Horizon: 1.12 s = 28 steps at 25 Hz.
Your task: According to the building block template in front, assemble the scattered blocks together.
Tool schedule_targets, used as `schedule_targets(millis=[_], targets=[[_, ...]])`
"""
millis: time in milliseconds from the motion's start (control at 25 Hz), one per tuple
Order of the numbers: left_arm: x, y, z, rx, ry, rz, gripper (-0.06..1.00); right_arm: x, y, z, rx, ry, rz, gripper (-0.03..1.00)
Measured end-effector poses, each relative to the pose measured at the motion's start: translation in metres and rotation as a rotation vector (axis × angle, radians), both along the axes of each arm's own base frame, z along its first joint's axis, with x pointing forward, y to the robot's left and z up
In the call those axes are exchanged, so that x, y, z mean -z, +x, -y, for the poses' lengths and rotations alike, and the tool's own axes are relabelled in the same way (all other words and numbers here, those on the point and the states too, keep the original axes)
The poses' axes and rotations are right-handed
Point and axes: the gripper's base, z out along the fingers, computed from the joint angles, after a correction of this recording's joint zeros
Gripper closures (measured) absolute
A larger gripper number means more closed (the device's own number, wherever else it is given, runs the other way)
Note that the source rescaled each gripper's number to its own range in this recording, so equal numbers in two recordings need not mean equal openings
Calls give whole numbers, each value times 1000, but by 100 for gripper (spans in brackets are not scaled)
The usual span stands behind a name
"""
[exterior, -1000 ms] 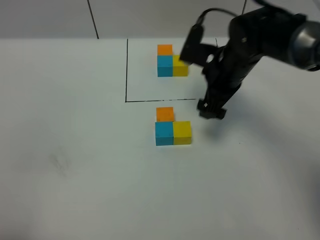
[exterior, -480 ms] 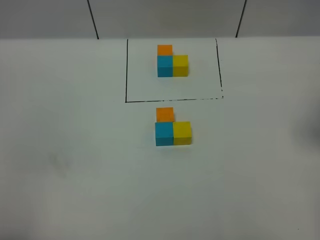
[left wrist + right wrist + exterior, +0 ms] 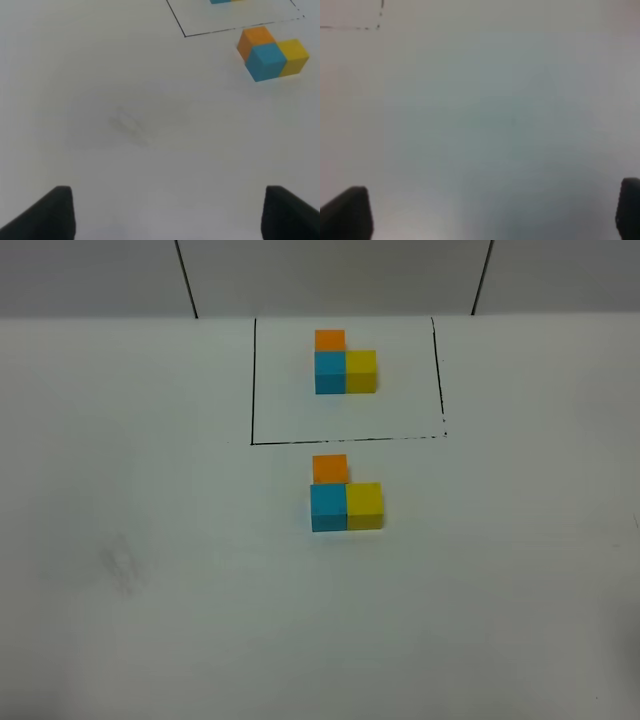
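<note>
White table (image 3: pixel 150 540): three clustered blocks (image 3: pixel 346 498), one template (image 3: pixel 345 365).

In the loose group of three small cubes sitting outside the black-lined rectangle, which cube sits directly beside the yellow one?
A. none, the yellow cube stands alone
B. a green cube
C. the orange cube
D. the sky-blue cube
D. In the exterior high view the small yellow cube touches the sky-blue cube side by side, while the orange cube sits behind the blue one, matching the cluster inside the black-lined rectangle outline.
</note>
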Motion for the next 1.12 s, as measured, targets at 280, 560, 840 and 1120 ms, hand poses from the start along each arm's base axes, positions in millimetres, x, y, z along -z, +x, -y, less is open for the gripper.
schedule_targets(millis=[280,560,840,1120], targets=[[0,0,0,0,0,0,30,6,-52,-6,-69,29,74,-3],[0,0,0,0,0,0,30,46,-86,-4,-87,29,202,-3],[0,0,0,0,0,0,30,50,-94,0,-97,28,256,-2],[0,0,0,0,0,0,30,50,-94,1,-85,33,257,4]])
